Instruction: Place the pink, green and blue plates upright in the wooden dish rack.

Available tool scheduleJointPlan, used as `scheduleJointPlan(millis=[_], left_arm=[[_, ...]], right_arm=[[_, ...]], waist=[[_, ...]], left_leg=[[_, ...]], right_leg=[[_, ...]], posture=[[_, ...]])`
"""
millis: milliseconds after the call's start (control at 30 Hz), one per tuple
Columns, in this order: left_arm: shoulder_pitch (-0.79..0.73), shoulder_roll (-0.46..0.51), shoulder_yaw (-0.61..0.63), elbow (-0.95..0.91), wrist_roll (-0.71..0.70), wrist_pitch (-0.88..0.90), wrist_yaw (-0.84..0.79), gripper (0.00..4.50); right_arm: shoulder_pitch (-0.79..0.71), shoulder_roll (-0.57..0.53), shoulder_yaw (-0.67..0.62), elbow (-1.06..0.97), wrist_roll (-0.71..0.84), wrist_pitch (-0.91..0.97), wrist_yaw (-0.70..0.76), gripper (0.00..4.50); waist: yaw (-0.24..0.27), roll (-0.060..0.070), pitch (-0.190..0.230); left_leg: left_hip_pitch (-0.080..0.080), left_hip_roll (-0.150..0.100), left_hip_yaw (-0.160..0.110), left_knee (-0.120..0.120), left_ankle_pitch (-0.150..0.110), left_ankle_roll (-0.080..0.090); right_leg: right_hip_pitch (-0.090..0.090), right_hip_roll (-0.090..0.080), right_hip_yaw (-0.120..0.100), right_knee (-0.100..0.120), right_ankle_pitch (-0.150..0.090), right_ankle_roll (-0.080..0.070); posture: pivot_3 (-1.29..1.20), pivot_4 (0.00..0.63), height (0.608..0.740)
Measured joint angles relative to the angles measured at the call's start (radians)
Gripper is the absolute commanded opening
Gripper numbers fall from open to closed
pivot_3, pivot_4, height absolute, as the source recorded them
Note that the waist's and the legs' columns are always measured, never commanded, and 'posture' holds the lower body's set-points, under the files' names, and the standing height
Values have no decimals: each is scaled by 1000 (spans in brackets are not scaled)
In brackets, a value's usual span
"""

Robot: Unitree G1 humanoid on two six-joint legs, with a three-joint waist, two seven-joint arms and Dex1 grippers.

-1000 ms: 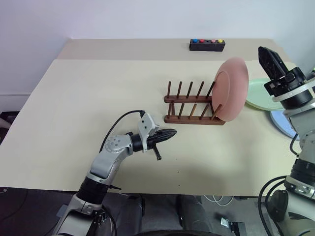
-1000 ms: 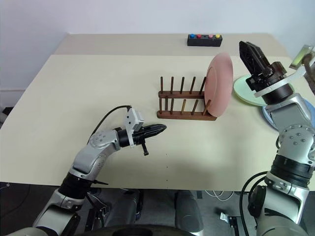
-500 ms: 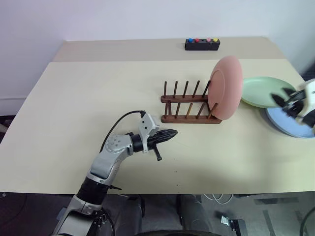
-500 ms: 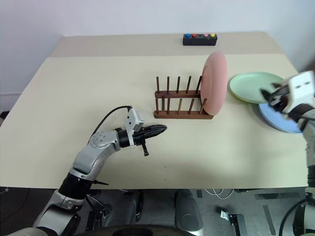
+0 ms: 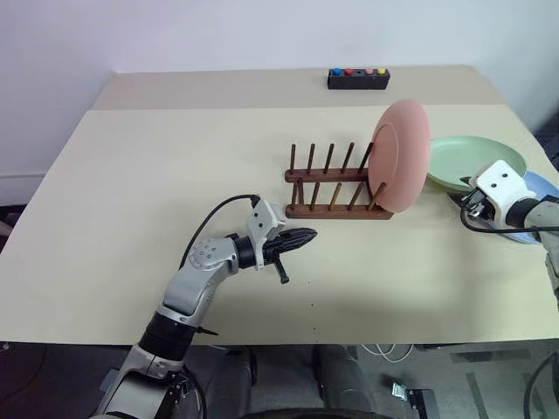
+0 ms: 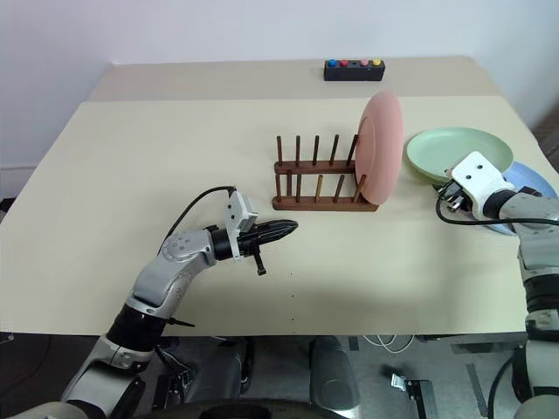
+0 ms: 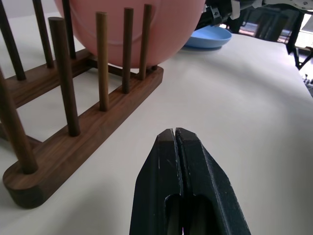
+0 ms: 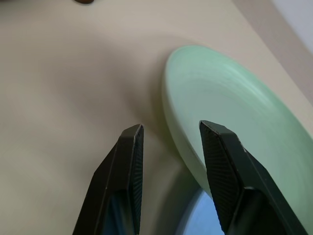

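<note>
**Currently: one plate racked, right gripper low at the green plate's rim**

Upright in the wooden dish rack (image 5: 336, 185) stands the pink plate (image 5: 401, 155), on edge in the end slot nearest the table's (image 5: 157, 166) right edge, its face turned along the rack's length. The rack's long axis runs parallel to the table's far edge. The green plate (image 5: 467, 161) lies flat near the right edge, overlapping the blue plate (image 6: 534, 179) beside it.

The right gripper (image 8: 171, 139) has its fingers parted and empty, straddling the green plate's near rim. One second ago it stood raised beside the pink plate; it has since dropped to table level.

The left gripper (image 7: 175, 139) is clenched on nothing, level, pointing rightward past the rack's front side, unmoved. Plates and rack are unchanged.
</note>
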Motion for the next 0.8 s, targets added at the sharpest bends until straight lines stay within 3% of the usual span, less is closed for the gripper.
scheduleJointPlan(millis=[500,567,667,800], left_arm=[[3,-1,1,0,1,-1,2,0],[3,-1,1,0,1,-1,2,0],[3,-1,1,0,1,-1,2,0],[3,0,2,0,1,-1,3,0]], right_arm=[[-129,9,93,221,-128,-84,23,1786],[-155,9,107,249,-148,-91,25,1259],[-183,9,122,271,-180,-120,15,68],[-194,7,131,298,-209,-147,7,68]], waist=[[0,0,0],[0,0,0],[0,0,0],[2,0,0]], left_leg=[[0,0,0,0,0,0],[0,0,0,0,0,0],[0,0,0,0,0,0],[0,0,0,0,0,0]], right_leg=[[0,0,0,0,0,0],[0,0,0,0,0,0],[0,0,0,0,0,0],[1,0,0,0,0,0]], posture=[[0,150,734],[0,150,734],[0,150,734],[0,150,734]])
